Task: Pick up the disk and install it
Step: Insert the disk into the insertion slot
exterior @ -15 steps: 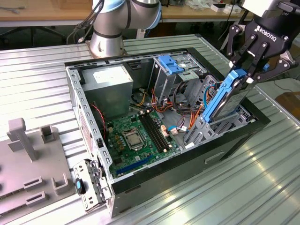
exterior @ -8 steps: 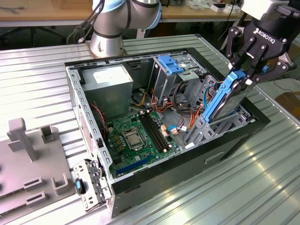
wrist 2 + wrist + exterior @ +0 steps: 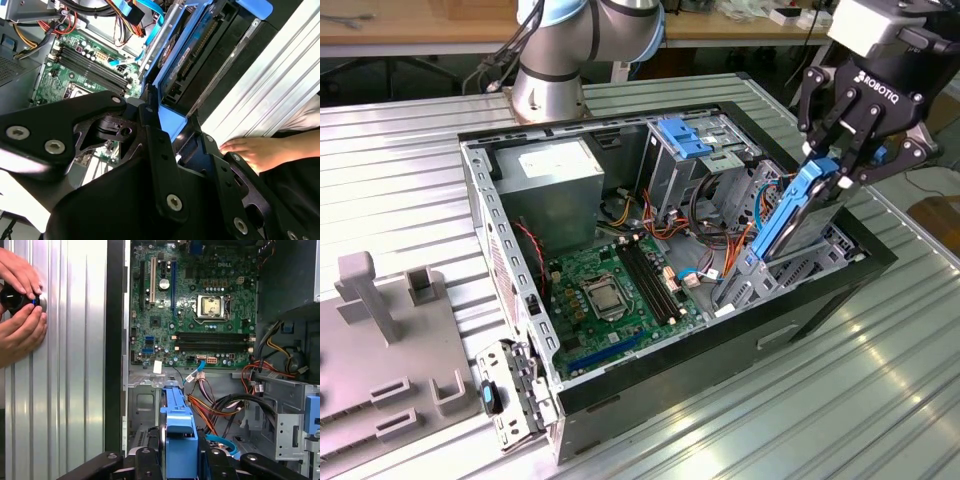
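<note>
Gripper (image 3: pixel 828 168) clamped on disk (image 3: pixel 790 215) | bright blue frame, dark body (tilted over case (image 3: pixel 720 352))

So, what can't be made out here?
1. Lower end of the flat dark grey hard drive in a bright blue plastic frame, exterior view: hidden behind the grey metal drive bay, so seating is unclear.
2. Near end of the drive, second wrist view: covered by the black tool.
3. Small dark round object in a person's hands, first wrist view: fingers cover it, the edge cuts it.
</note>
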Available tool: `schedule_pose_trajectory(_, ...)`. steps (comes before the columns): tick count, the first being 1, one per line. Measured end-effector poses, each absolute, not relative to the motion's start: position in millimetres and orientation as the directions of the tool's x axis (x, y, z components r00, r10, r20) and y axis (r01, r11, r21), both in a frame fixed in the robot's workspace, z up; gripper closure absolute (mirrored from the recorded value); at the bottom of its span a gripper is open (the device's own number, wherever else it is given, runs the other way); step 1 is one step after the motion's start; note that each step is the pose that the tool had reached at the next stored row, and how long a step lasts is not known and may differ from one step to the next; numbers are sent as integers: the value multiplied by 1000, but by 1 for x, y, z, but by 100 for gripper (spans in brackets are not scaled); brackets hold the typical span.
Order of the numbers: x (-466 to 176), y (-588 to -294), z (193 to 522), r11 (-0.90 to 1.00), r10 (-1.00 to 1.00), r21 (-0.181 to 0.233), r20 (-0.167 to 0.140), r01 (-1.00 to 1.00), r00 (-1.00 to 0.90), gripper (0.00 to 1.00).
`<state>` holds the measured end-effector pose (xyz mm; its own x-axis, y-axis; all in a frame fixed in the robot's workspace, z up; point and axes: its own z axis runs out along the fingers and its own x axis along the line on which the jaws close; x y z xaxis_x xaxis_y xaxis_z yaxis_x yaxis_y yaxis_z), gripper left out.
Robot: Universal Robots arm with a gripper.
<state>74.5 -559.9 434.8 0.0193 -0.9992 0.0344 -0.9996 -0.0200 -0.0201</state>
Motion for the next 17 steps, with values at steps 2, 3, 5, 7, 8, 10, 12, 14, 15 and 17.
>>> schedule_pose_trajectory(2, 74, -560, 431, -20, -999, -20, 35, -1000, 19, 63)
schedule_pose_trajectory(3, 74, -560, 429, -20, -999, -20, 34, -1000, 19, 63)
schedule_pose_trajectory(5, 75, -560, 427, -20, -999, -20, 34, -1000, 19, 63)
schedule_pose_trajectory(7, 75, -560, 424, -20, -999, -20, 34, -1000, 19, 63)
schedule_pose_trajectory(8, 74, -560, 423, -20, -999, -20, 34, -1000, 19, 63)
schedule_pose_trajectory(10, 74, -560, 420, -20, -999, -20, 34, -1000, 19, 63)
schedule_pose_trajectory(12, 74, -560, 417, -20, -999, -20, 35, -1000, 19, 63)
schedule_pose_trajectory(14, 75, -560, 414, -20, -999, -20, 34, -1000, 19, 63)
schedule_pose_trajectory(15, 74, -560, 412, -20, -999, -20, 34, -1000, 19, 63)
schedule_pose_trajectory(17, 75, -560, 408, -20, -999, -20, 34, -1000, 19, 63)
